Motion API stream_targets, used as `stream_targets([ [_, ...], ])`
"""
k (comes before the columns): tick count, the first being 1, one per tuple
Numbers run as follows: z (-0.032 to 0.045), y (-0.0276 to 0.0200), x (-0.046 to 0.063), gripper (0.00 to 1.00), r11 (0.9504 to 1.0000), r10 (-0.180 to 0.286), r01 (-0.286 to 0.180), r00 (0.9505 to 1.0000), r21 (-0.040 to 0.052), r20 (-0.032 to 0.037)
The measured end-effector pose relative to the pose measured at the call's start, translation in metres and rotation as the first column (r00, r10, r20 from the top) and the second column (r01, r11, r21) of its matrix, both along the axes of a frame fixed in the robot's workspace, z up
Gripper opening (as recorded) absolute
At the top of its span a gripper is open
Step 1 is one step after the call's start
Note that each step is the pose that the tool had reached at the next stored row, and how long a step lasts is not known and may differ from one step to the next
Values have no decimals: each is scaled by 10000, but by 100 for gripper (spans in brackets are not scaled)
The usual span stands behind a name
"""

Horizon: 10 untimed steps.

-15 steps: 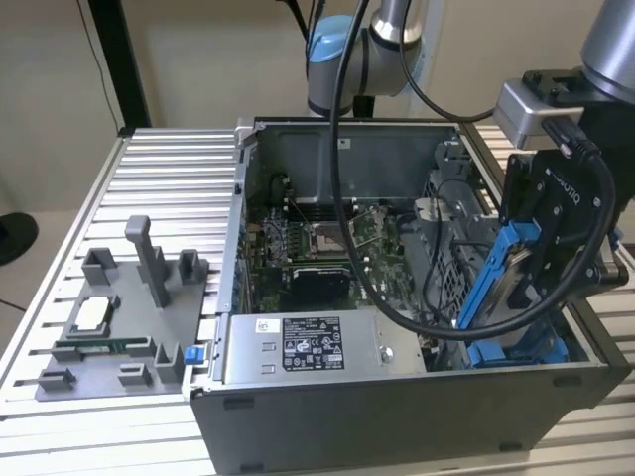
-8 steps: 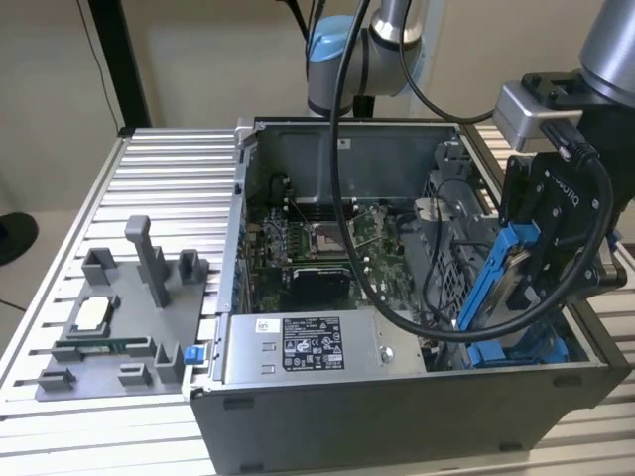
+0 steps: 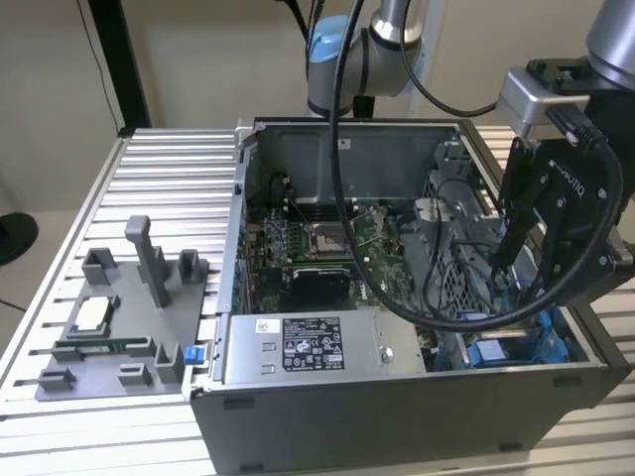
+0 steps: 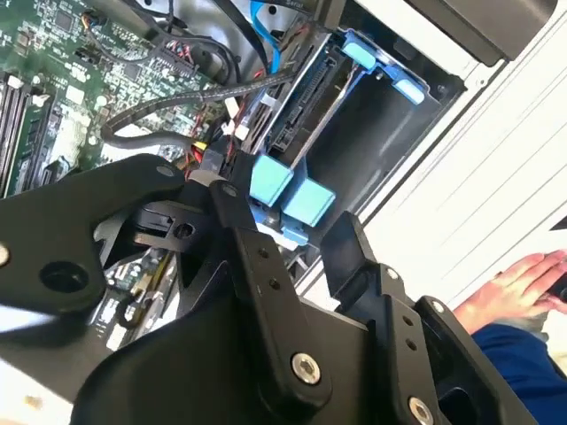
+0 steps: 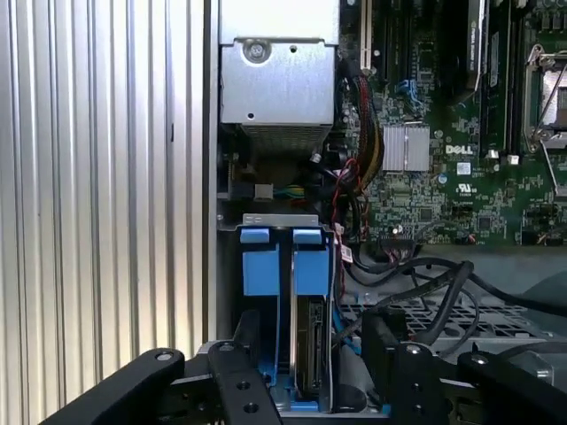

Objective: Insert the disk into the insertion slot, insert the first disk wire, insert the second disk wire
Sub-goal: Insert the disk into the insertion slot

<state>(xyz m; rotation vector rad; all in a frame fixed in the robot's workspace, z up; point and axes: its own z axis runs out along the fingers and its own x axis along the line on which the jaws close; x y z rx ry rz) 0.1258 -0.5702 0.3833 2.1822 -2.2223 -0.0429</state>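
Observation:
The disk (image 5: 310,354) stands on edge in its blue carrier inside the insertion slot (image 5: 258,266), at the case's front corner on the exterior view's right. In the second wrist view the disk's (image 4: 306,111) dark connector edge is bare, with no wire plugged in. My gripper (image 5: 312,329) hangs just above the slot (image 4: 390,133), open, one black finger on each side of the carrier's blue tabs (image 4: 292,199). In the exterior view the gripper (image 3: 511,297) reaches down into the case. Loose black wires (image 4: 168,102) and a blue wire (image 4: 264,35) lie beside the disk.
The open computer case (image 3: 397,407) sits on a slatted metal table (image 3: 169,169). A grey labelled power-supply box (image 3: 308,347) lies at the front, the motherboard (image 3: 317,238) behind it. A grey fixture (image 3: 119,317) stands on the exterior view's left. A person's hand (image 4: 518,283) rests on the table near the case.

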Motion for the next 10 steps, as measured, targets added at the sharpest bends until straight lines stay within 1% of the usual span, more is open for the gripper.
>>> stream_targets([
  [3,86,0,0,100,10000,0,0,10000,10,-18],
  [4,101,0,0,100,10000,0,0,10000,11,-20],
  [7,115,3,-2,100,10000,2,-2,10000,14,-21],
  [10,116,37,-26,100,10000,4,-4,10000,16,-17],
])
